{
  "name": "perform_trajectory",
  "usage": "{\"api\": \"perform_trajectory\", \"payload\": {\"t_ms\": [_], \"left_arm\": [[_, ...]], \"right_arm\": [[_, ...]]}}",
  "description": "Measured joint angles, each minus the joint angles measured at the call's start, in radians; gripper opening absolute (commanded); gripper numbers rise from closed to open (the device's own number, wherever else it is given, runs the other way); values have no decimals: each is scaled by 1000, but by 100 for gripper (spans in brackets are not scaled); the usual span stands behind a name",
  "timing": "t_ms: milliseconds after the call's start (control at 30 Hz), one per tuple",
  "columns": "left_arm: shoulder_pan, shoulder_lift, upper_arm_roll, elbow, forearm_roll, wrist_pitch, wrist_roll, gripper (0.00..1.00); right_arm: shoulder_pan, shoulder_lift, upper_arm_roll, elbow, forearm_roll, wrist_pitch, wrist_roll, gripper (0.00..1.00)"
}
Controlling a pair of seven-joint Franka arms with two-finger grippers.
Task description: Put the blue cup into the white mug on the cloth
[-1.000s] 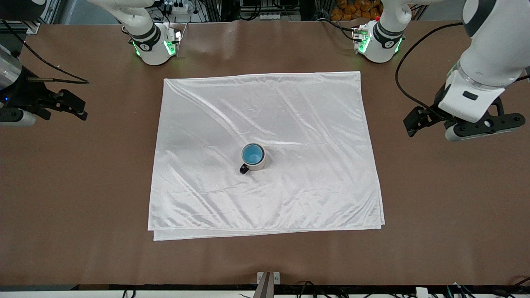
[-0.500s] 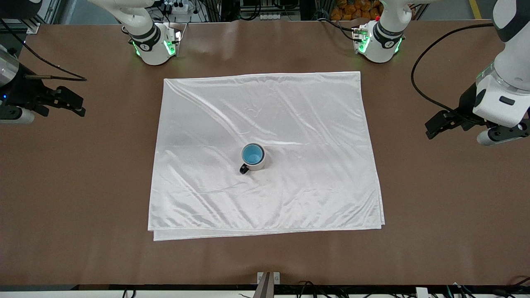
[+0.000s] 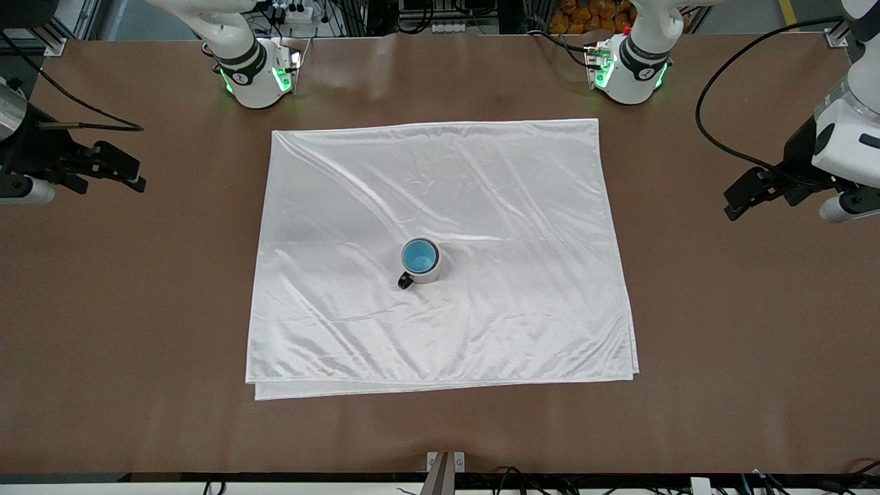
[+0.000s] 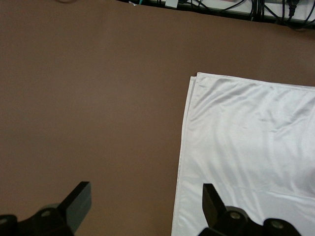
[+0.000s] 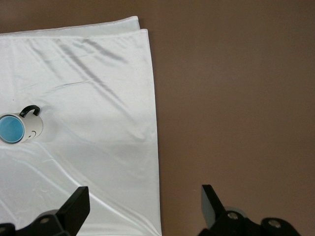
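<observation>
The white mug (image 3: 432,273) stands upright near the middle of the cloth (image 3: 495,206), its black handle (image 3: 404,280) pointing toward the front camera. The blue cup (image 3: 419,256) sits inside it, with only its blue inside showing. My left gripper (image 3: 733,202) hangs open and empty above bare table past the cloth's edge at the left arm's end. My right gripper (image 3: 128,172) is open and empty above bare table at the right arm's end. In the right wrist view, the open right gripper (image 5: 144,192) is over the cloth's edge (image 5: 156,162), well apart from the mug (image 5: 34,127) and the blue cup (image 5: 11,129). The left wrist view has the left gripper (image 4: 145,191) beside the cloth (image 4: 246,147).
The brown table (image 3: 687,309) surrounds the cloth on every side. Both arm bases (image 3: 256,75) (image 3: 629,69) stand at the table's edge farthest from the front camera. A black cable (image 3: 715,137) loops to the left arm's hand. A small metal bracket (image 3: 445,462) sits at the near edge.
The left arm has kept its open gripper at its own end of the table. The right gripper has shifted slightly outward. Mug and cup have not moved.
</observation>
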Motion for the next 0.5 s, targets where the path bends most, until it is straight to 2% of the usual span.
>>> {"api": "perform_trajectory", "payload": {"t_ms": [500], "left_arm": [[-12,-2,19,-1,-2,1,23,100]], "right_arm": [[1,0,1,0,0,0,0,100]]}}
